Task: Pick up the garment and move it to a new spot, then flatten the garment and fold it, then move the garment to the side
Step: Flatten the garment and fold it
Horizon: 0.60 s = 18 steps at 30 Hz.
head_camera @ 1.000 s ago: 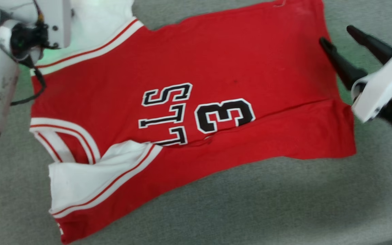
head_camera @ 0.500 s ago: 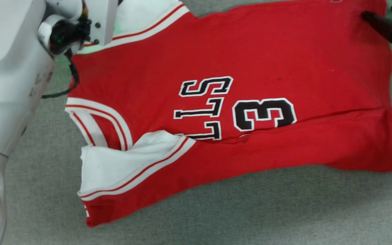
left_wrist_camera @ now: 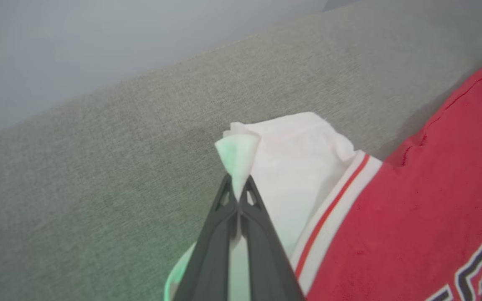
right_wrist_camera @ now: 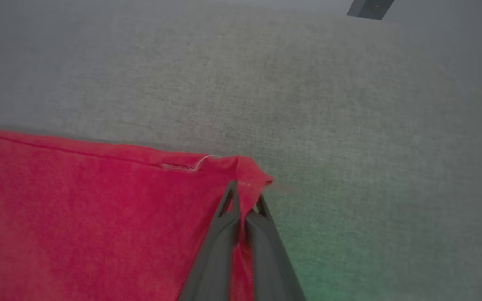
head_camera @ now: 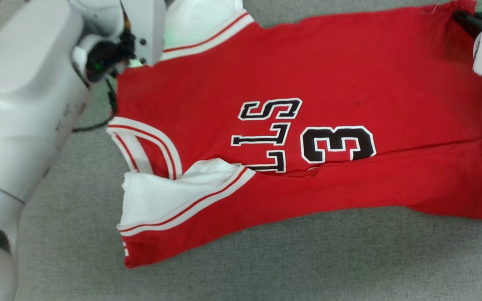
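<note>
Nearest you lies bare grey upholstered surface (head_camera: pixel 266 259), and then the red jersey (head_camera: pixel 349 83), spread sideways across the middle of it with its collar (head_camera: pixel 149 146) toward your left and its hem toward your right. The jersey's near long side is doubled over the body along a crease, with the near white sleeve (head_camera: pixel 161 200) turned in on top. It looks like a first lengthwise fold already laid. That fold swallows the lower edge of the chest lettering (head_camera: pixel 266 136), so the word cannot be read whole, though the black 3 (head_camera: pixel 338 144) beside it is plain.

Farther back are the two holds. The left gripper (left_wrist_camera: pixel 237 190) is closed on the tip of the far white sleeve (left_wrist_camera: pixel 299 154), a small peak of cloth standing up between its fingers. The right gripper (right_wrist_camera: pixel 245 200) is clamped on the far hem corner (right_wrist_camera: pixel 251 173). Pinching both far corners probably lets you draw that edge taut — or carry it over toward the near side for the matching fold.

In the head view the left arm's pale forearm (head_camera: pixel 23 104) and wrist housing cover its fingers and part of the far sleeve, and the right arm is cut off at the picture's edge. How many layers each pinch has caught cannot be told — check before lifting. Beyond the sleeve, the surface's far edge shows only as a soft blur.
</note>
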{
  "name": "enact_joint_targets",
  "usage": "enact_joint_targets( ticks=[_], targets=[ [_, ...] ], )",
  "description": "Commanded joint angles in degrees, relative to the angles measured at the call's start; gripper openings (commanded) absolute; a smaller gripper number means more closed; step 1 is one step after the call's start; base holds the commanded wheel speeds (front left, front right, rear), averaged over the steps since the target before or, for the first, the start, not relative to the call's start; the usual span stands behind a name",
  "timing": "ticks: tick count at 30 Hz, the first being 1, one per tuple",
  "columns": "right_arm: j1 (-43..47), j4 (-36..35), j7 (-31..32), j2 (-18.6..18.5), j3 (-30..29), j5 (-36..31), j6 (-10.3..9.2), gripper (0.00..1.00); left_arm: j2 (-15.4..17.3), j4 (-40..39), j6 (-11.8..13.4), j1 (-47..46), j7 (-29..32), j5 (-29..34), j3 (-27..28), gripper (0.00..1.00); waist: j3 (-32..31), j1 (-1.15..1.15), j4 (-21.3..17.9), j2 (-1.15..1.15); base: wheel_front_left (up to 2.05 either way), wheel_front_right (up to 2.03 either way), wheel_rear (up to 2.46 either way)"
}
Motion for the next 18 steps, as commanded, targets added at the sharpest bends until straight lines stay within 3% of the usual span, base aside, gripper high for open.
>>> enact_joint_targets(
  ticks=[1, 8, 12, 18],
  targets=[
    [1.6, -0.1, -1.6, -0.8, 0.4, 1.1, -0.05, 0.00, -0.1, -1.2, 0.1, 1.6, -1.9, -1.3, -0.5, 0.00, -3.9, 0.00, 2.0, 0.00, 0.00, 0.00, 0.00],
    [8.6, -4.3, -6.3, -4.9, 3.3, 5.4, -0.05, 0.00, 3.6, -9.3, 0.1, 7.4, -10.2, -5.8, -3.4, 0.00, -11.4, 0.00, 4.7, 0.00, 0.00, 0.00, 0.00],
    [13.9, -8.3, -7.6, -7.6, 4.6, 7.5, -0.05, 0.00, 7.3, -15.3, 0.1, 12.1, -14.1, -8.9, -4.4, 0.00, -14.4, 0.00, 5.5, 0.00, 0.00, 0.00, 0.00],
    [24.0, -15.6, -9.1, -12.7, 2.7, 10.4, -0.05, 0.00, 12.3, -24.3, 0.1, 20.0, -18.4, -11.8, -6.0, 0.00, -18.4, 0.00, 7.4, 0.00, 0.00, 0.00, 0.00]
  ],
)
